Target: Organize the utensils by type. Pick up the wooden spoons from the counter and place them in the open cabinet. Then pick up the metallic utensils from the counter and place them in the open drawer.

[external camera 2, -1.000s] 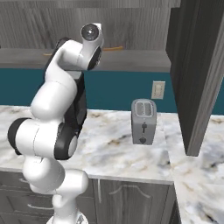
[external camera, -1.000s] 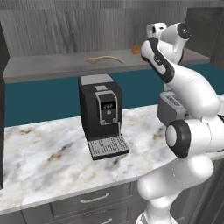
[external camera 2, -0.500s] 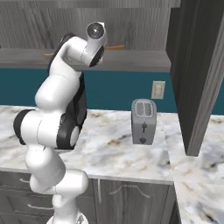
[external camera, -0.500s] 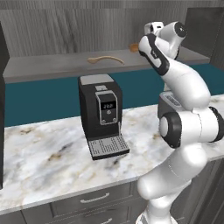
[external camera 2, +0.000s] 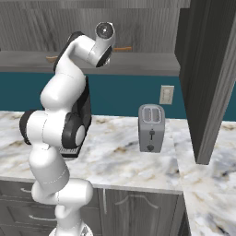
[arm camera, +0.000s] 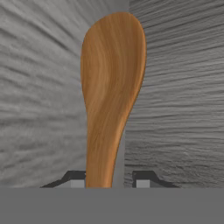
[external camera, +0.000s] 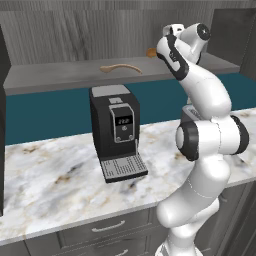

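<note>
Hand view: gripper [arm camera: 110,179] at bottom centre, 2 dark fingertips [arm camera: 75,178] either side of an orange-brown wooden spoon [arm camera: 111,87]. Handle runs down between the tips, bowl points up to top centre. Jaws narrow, closed on the handle, spoon held. Behind it grey wood-grain, the open cabinet [arm camera: 39,87].

Left base view: arm rises from lower right, hand up at upper right, at cabinet shelf [external camera: 60,75] level. Small orange-brown bit of the held spoon shows just left of the hand. 2nd wooden spoon [external camera: 120,68], lighter tan, lies flat on the shelf, upper centre, apart from the hand. Below it a black coffee machine [external camera: 114,130] stands on the marble counter [external camera: 45,175], mid frame. Drawer fronts with silver handles along the bottom edge.

Right base view: arm fills left half, wrist at upper centre. Held spoon's handle sticks out right of the wrist over the shelf. Silver toaster [external camera 2: 151,127] on the counter right of centre, wall outlet [external camera 2: 166,94] above it on the teal backsplash. Dark cabinet door [external camera 2: 207,73] at the right edge, swung open.
</note>
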